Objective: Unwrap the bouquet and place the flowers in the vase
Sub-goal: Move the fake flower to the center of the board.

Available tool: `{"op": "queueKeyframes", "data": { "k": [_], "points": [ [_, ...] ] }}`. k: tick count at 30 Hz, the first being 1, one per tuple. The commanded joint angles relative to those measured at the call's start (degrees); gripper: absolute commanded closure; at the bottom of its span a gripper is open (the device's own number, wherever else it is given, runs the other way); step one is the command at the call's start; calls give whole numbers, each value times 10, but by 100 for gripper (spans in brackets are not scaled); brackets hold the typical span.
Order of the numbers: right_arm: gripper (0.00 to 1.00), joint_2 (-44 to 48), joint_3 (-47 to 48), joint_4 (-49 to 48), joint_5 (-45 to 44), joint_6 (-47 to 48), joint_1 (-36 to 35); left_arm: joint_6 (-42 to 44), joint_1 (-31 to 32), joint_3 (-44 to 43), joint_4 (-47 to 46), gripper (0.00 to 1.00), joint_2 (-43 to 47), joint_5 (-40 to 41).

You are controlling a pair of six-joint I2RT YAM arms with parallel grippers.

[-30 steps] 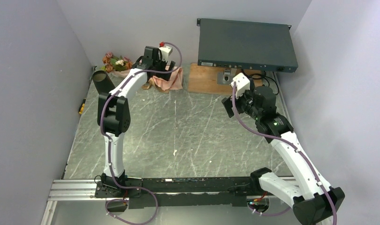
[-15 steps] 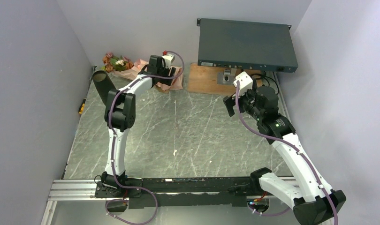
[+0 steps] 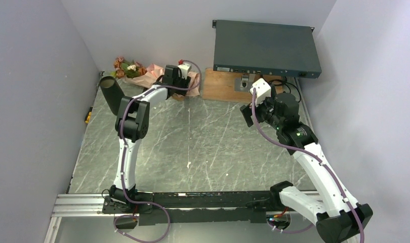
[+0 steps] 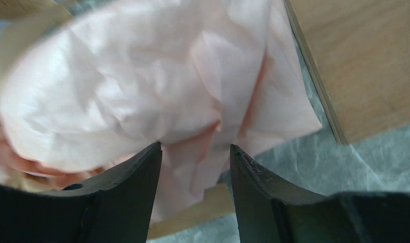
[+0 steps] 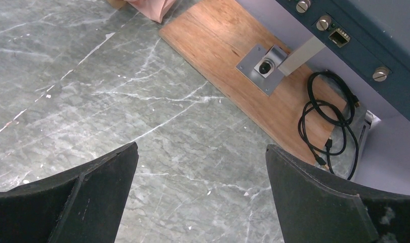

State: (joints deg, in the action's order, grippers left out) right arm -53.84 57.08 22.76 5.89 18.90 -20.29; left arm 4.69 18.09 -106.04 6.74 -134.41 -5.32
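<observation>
The bouquet lies at the back left of the table: its flowers (image 3: 128,67) point left and its crinkled pink paper (image 3: 152,75) spreads right. My left gripper (image 3: 186,84) is down at the paper's right end. In the left wrist view, my left gripper (image 4: 195,149) has its fingers apart with a fold of pink paper (image 4: 142,86) between the tips and a tan strip (image 4: 193,215) below. The black vase (image 3: 111,88) stands left of that arm, leaning in view. My right gripper (image 3: 245,114) hovers wide open over bare table (image 5: 202,152), holding nothing.
A wooden board (image 3: 220,86) lies right of the paper and shows in both wrist views (image 4: 365,61) (image 5: 228,45). Behind it sits a dark grey rack box (image 3: 266,48). A coiled black cable (image 5: 329,116) lies at the board's right end. Grey walls close in both sides.
My left arm has reached right and down onto the paper's right end, and its jaws have narrowed around a fold. The bouquet has shifted slightly right. The right arm has barely moved.
</observation>
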Motion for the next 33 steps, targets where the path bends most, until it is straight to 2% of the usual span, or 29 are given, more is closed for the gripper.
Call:
{"op": "queueKeyframes", "data": {
  "k": [1,5,13,20,25,33],
  "points": [
    [0,0,21,-10,-5,4,1,8,27,81,-70,44,58,-12],
    [0,1,16,-13,-4,1,0,3,36,103,-85,47,78,-2],
    [0,-2,19,-12,-3,-1,1,-21,34,46,-69,51,30,37],
    [0,2,14,-9,-3,6,0,-27,37,24,-93,54,8,46],
    [0,-5,17,-13,-1,7,0,-31,37,-6,-74,54,-28,52],
    [0,-7,16,-16,-2,16,1,-41,37,-7,-50,53,-47,65]
  ]
}}
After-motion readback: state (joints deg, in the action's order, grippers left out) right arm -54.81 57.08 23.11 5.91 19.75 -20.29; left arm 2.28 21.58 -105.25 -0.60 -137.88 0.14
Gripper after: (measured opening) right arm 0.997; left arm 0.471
